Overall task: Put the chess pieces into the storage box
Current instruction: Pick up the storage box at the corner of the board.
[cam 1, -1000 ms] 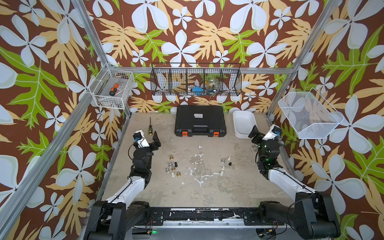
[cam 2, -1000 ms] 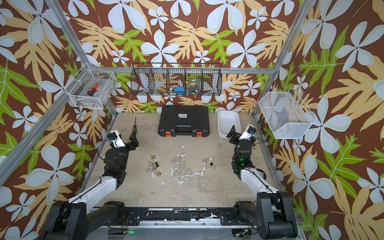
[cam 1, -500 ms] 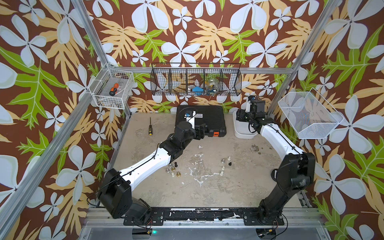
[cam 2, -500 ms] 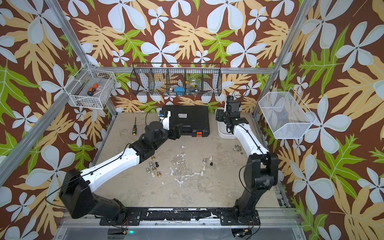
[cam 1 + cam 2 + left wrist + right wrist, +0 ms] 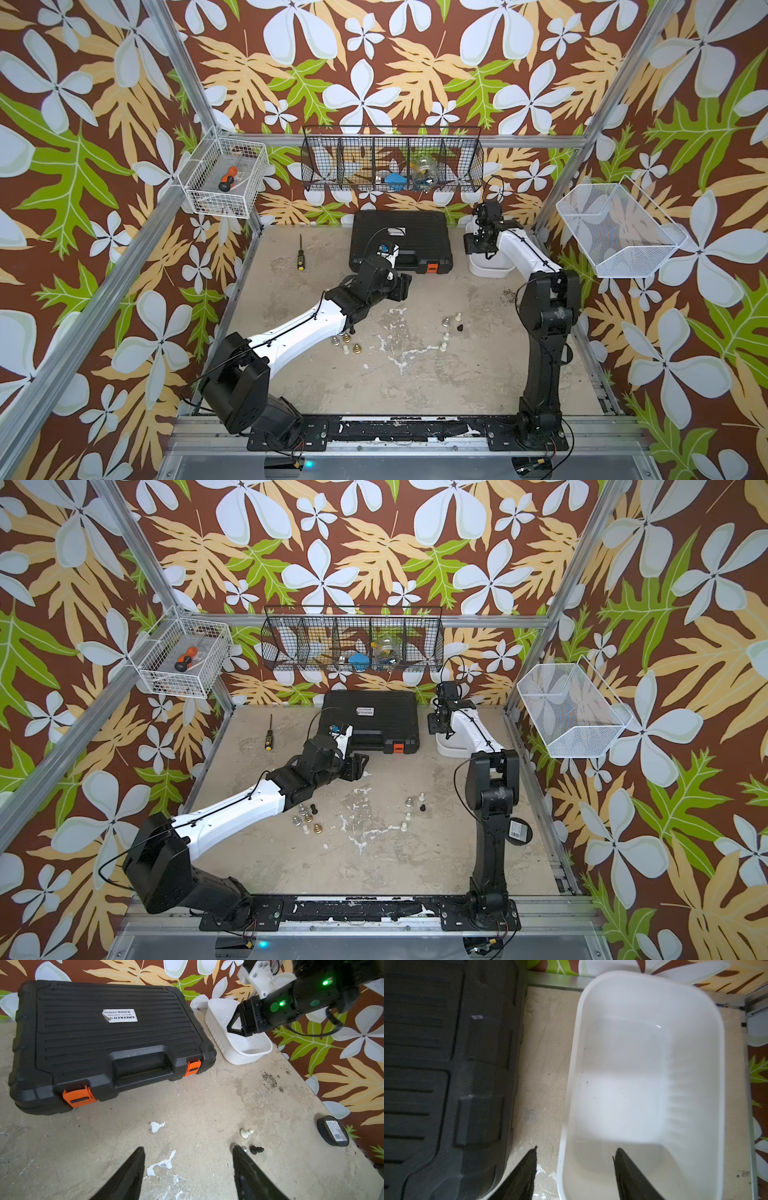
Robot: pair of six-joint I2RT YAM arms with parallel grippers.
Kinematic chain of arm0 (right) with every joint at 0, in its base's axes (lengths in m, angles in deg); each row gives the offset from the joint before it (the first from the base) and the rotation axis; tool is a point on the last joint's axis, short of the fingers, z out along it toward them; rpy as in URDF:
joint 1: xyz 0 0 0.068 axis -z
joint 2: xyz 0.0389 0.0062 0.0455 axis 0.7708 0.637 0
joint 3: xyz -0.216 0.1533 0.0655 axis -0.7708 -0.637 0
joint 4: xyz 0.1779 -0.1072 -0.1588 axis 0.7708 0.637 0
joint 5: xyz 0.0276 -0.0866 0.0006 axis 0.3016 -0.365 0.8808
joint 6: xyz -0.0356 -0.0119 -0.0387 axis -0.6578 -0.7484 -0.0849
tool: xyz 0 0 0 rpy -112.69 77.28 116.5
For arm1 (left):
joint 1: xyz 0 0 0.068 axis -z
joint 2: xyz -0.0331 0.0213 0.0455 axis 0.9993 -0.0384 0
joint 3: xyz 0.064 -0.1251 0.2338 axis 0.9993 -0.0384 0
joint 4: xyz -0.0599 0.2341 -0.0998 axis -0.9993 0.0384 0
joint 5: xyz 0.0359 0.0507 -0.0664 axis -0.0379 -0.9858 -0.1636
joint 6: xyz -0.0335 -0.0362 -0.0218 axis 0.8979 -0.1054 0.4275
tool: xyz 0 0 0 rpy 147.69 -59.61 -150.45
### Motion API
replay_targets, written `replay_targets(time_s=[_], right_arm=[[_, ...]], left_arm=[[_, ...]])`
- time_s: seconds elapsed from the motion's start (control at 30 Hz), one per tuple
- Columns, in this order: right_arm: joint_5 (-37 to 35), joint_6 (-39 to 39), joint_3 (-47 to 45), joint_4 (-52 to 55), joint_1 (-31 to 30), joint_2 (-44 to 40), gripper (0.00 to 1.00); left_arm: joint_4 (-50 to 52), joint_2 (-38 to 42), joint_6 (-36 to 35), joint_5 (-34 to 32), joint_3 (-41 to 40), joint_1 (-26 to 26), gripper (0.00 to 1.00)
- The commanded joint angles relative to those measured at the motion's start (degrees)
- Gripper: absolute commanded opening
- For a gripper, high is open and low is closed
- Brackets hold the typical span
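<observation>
Chess pieces (image 5: 446, 321): two loose groups, mid worktop (image 5: 415, 386); gold, silver, cream, black. One group at edge of left forearm, other well apart toward right arm; one cream and one black there lying on sides. All outside storage box (image 5: 720, 1059). Location of storage box: back right, just beside black toolcase (image 5: 399, 237). Claws: left claw (image 5: 187, 1149) spread, nothing between, above worktop before toolcase; right claw (image 5: 576, 1149) spread, straddling box's side wall, nothing pinched.
</observation>
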Motion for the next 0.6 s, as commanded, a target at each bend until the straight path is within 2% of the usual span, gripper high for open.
replay_targets(time_s=[0.0, 0.2, 0.33, 0.4, 0.47, 0.57], right_arm=[[-1.4, -0.9, 2.3, 2.9, -0.1, 2.8, 0.58], [-2.6, -1.6, 5.9, 3.3, -0.1, 7.7, 0.5], [-1.4, -1.2, 7.7, 3.8, 0.0, 9.5, 0.34], [-1.1, -0.7, 7.8, 3.7, 0.0, 9.5, 0.31], [-0.7, -0.4, 7.7, 3.5, -0.2, 9.5, 0.2], [-0.6, 0.2, 7.4, 3.5, -0.2, 9.2, 0.14]], left_arm=[[0.0, 2.4, 0.1, 0.5, -1.5, 0.0, 0.67], [0.0, 6.6, 0.2, -1.4, -5.3, 0.0, 0.66], [0.3, 8.2, 0.7, -1.5, -7.2, 0.0, 0.66], [0.3, 9.1, 0.7, -1.9, -7.9, 0.0, 0.66], [0.2, 10.0, 0.6, -2.8, -8.7, 0.0, 0.66], [0.2, 11.3, 0.3, -3.5, -9.8, 0.0, 0.66]])
